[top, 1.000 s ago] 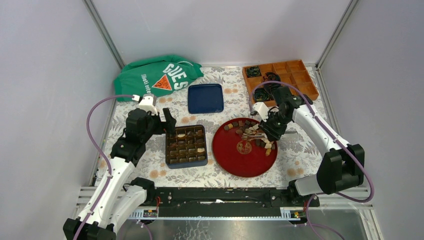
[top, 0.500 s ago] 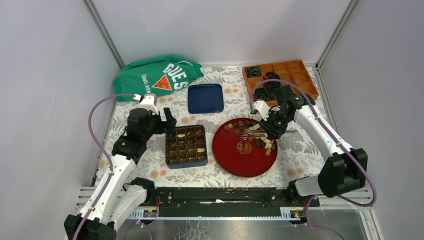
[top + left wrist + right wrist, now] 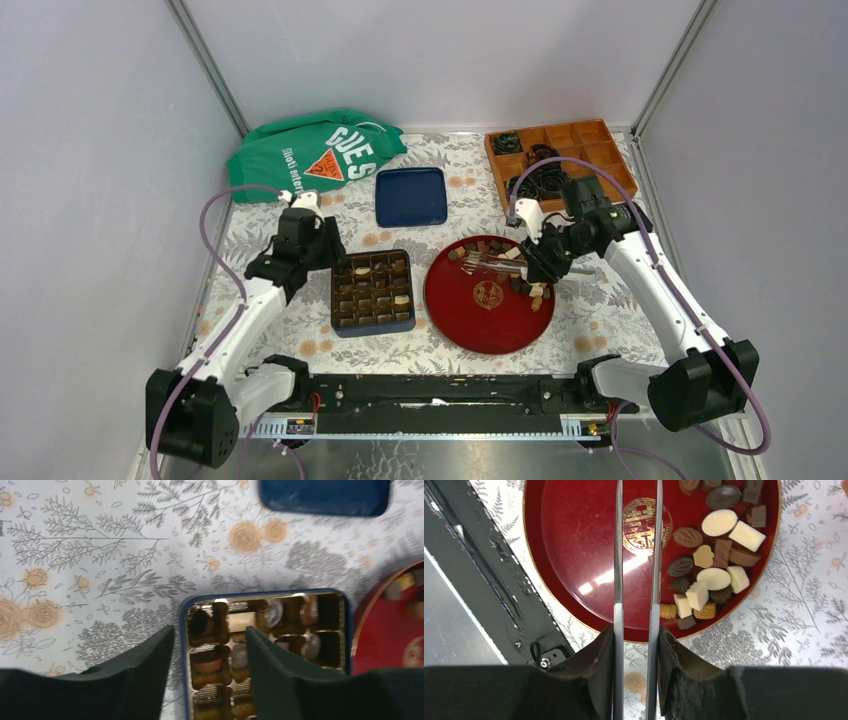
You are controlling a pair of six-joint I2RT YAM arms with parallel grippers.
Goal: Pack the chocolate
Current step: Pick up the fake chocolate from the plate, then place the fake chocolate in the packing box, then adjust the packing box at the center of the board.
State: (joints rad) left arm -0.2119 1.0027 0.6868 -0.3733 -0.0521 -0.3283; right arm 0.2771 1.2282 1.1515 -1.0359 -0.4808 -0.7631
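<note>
The flowery table (image 3: 600, 300) holds a green bag (image 3: 300, 150), a blue tray (image 3: 411, 196) and an orange sorting tray (image 3: 600, 152) at the back. Nearer sit a chocolate box (image 3: 374, 327) and a red plate (image 3: 468, 318).

You see: plate (image 3: 569, 540) glossy | tongs (image 3: 618, 555) smooth bright metal | chocolate (image 3: 715, 578) smooth, faint sheen | bag (image 3: 285, 152) upper left, matt cloth

place: lab test cell | evidence: plain grey walls (image 3: 90, 150), aluminium frame posts (image 3: 205, 65)

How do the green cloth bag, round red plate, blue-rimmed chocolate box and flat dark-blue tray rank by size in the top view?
Largest: green cloth bag and round red plate, too alike to rank.
Then blue-rimmed chocolate box.
Smallest: flat dark-blue tray.
</note>
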